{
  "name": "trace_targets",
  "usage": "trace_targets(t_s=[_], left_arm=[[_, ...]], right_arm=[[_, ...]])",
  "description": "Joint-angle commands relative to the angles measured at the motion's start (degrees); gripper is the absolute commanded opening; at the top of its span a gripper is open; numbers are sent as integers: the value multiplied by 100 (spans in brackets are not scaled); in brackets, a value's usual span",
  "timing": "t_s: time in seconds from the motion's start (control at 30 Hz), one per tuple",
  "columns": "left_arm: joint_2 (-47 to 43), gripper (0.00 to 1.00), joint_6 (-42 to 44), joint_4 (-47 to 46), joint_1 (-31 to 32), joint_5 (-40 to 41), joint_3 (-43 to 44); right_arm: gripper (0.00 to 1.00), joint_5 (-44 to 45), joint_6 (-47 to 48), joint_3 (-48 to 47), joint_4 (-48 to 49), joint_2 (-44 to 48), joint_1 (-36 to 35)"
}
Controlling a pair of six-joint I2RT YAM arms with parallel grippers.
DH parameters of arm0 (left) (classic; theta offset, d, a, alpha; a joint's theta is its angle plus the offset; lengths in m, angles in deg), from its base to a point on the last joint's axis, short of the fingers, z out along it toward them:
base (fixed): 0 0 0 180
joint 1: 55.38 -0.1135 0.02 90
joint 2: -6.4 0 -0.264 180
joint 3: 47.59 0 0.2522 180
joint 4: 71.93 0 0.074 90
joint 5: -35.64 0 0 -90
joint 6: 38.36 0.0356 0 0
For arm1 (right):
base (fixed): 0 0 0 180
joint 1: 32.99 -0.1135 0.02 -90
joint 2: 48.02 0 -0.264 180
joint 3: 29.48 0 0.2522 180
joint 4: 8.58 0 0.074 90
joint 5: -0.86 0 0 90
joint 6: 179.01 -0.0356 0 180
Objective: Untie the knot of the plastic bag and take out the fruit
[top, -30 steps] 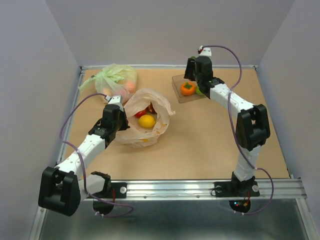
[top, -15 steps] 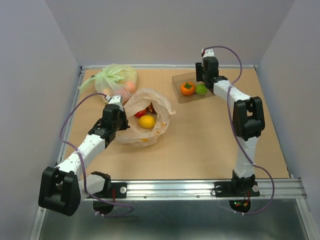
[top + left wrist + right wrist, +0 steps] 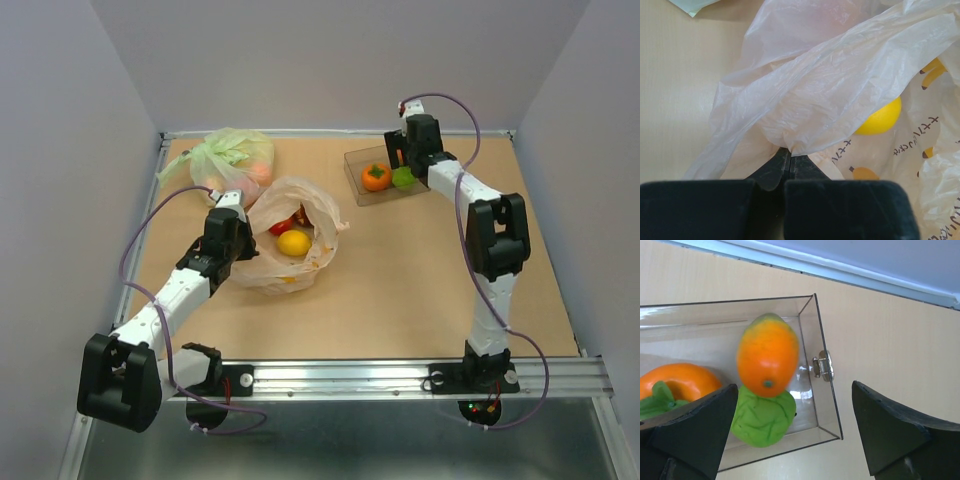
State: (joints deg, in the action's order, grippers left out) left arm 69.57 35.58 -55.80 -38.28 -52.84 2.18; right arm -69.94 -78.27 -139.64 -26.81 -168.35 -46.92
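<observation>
- Now, my left jaws are clamped on the film of the plastic bag [image 3: 268,276], centre-left on the counter [image 3: 400,290]; it lies open, with a lemon [image 3: 294,243] and a red fruit [image 3: 281,227] inside.
- My right jaws stand wide apart over the clear box [image 3: 826,390], upper right; in it I see an orange [image 3: 375,177], a lime [image 3: 403,178] and an orange-yellow fruit [image 3: 767,360].

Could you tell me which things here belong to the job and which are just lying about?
Job: plastic bag, pinched by the left gripper; yellow fruit inside it; capped orange fruit, oval orange fruit and green fruit in the clear box; right gripper, open.
Lying about: green bag.
</observation>
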Motion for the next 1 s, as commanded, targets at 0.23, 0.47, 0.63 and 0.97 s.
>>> trace_targets(t_s=[0.23,0.47,0.63,0.97], left_arm=[[-86,0,76,-343,-58,-308,152],[-86,0,59,-369,-58,-389,161],[-78,0,50,-369,-58,-415,143],[-139,0,15,-351,-58,-442,126]], right_arm=[[99,-242,-169,621,-326,1967,-1328],[93,-680,-406,947,-397,2839,-2980],[92,-1154,-757,904,-493,2990,-3905],[92,-1510,-1812,992,-836,1717,-4205]])
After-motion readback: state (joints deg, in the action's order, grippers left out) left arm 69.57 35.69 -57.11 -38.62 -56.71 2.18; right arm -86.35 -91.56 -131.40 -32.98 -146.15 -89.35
